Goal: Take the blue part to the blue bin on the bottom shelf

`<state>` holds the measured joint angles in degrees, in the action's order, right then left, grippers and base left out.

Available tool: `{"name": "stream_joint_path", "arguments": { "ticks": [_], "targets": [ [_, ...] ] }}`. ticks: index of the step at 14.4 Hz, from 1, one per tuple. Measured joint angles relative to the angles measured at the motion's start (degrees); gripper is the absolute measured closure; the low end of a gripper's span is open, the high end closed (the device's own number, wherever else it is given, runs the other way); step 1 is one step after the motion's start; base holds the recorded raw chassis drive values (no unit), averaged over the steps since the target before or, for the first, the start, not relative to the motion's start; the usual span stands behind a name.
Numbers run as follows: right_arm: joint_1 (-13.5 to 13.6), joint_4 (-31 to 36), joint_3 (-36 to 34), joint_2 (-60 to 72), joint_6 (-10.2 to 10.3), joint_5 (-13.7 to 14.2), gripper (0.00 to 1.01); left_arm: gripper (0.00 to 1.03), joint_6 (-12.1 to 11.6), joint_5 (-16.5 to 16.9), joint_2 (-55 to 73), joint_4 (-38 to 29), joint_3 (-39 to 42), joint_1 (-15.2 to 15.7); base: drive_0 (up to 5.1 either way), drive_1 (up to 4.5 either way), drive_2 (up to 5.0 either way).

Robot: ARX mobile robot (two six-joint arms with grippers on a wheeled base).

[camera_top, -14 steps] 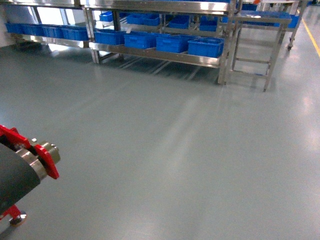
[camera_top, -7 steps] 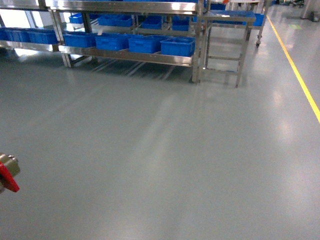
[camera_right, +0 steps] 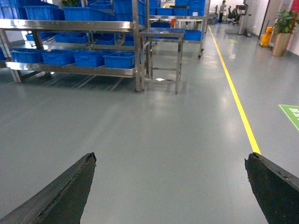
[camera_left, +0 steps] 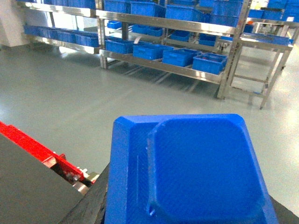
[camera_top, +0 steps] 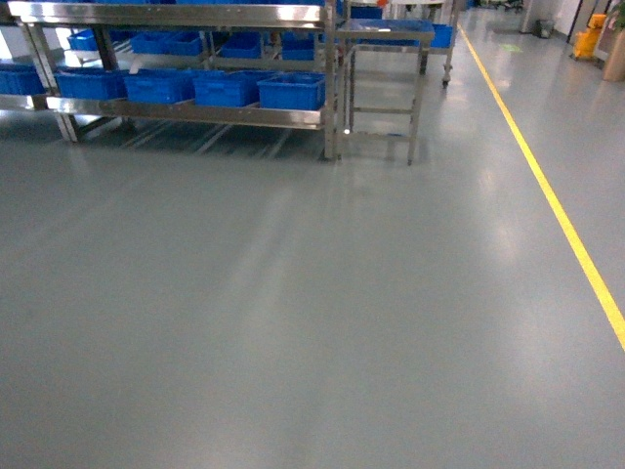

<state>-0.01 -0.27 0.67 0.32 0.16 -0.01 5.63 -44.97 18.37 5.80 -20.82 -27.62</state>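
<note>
**Blue part held at left hand; rack at 11 o'clock**

The left hand (camera_left: 187, 219) was pinching a bright-blue moulded plastic part with a raised rounded panel (camera_left: 187, 172), which filled the lower left wrist view. The right hand (camera_right: 170, 186) was spread wide, its dark fingers (camera_right: 60, 196) well apart over the grey floor (camera_top: 312, 322). The stainless-steel rack's bottom shelf (camera_top: 195, 112) lay at 11 o'clock in the head view, carrying a row of bright-blue plastic crates (camera_top: 291, 93). A small steel bench (camera_top: 383, 68) stood just beside the rack.
</note>
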Motion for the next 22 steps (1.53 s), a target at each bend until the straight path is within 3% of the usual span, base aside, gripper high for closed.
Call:
{"name": "stream_joint_path", "arguments": {
  "ticks": [12, 22],
  "targets": [
    [0.00, 0.00, 0.00, 0.00, 0.00, 0.02, 0.03, 0.60, 0.02, -0.02, -0.04, 0.17, 0.00, 0.00, -0.8, -0.79, -0.8],
    [0.00, -0.02, 0.00, 0.00, 0.00, 0.02, 0.03, 0.60, 0.02, 0.00, 0.00, -0.02, 0.00, 0.00, -0.1, 4.14, -4.4]
  ]
}}
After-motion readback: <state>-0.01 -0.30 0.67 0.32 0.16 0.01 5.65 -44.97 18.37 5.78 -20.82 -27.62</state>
